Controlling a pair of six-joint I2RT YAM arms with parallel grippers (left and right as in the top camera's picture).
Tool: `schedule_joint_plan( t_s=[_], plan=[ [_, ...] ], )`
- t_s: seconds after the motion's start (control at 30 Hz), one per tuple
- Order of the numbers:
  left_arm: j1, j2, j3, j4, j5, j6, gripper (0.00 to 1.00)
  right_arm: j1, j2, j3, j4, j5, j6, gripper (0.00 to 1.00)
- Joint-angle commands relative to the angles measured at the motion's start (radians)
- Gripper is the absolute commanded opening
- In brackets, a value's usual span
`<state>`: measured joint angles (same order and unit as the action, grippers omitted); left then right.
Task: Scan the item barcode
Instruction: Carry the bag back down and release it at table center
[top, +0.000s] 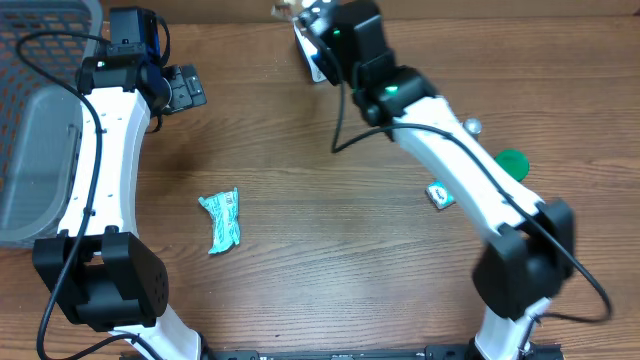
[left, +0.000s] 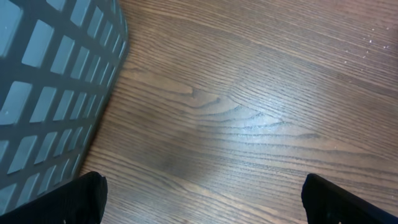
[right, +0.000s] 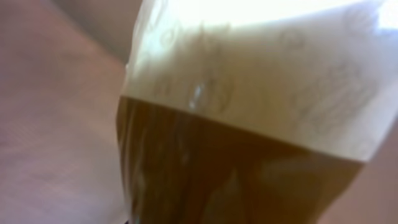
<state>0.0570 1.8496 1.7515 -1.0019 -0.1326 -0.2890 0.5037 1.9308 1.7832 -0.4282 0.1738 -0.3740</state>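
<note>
- The right arm (top: 460, 170) stretches to the upper middle of the frame; the right gripper (top: 312, 38) pinches a white and brown packet (right: 249, 93), blurred and cut off.
- The left gripper (top: 185, 88), upper left, is spread wide.

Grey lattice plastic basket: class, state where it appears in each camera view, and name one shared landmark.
Overhead: the grey lattice plastic basket fills the upper left corner.
Left wrist: the basket covers the left side.
Right wrist: not in it; a blurred white and brown packet fills the picture.
Shared landmark: the brown wooden tabletop, beside the basket in overhead and left wrist.
</note>
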Motion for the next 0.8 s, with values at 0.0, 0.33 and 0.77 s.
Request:
schedule_joint_plan(
  t_s=[0.0,0.33,0.77],
  plan=[
    [0.001,-0.011,0.019,0.001,-0.012,-0.003,1.00,-0.045,-0.056,0.011,-0.168,-0.250,0.259,0.04],
    [0.001,-0.011,0.019,0.001,-0.012,-0.003,1.00,-0.120,-0.055,0.010,-0.799,-0.682,0.341,0.04],
    [0.001,-0.011,0.019,0.001,-0.012,-0.003,1.00,-0.120,-0.055,-0.203,-0.958,-0.564,0.341,0.04]
  ],
)
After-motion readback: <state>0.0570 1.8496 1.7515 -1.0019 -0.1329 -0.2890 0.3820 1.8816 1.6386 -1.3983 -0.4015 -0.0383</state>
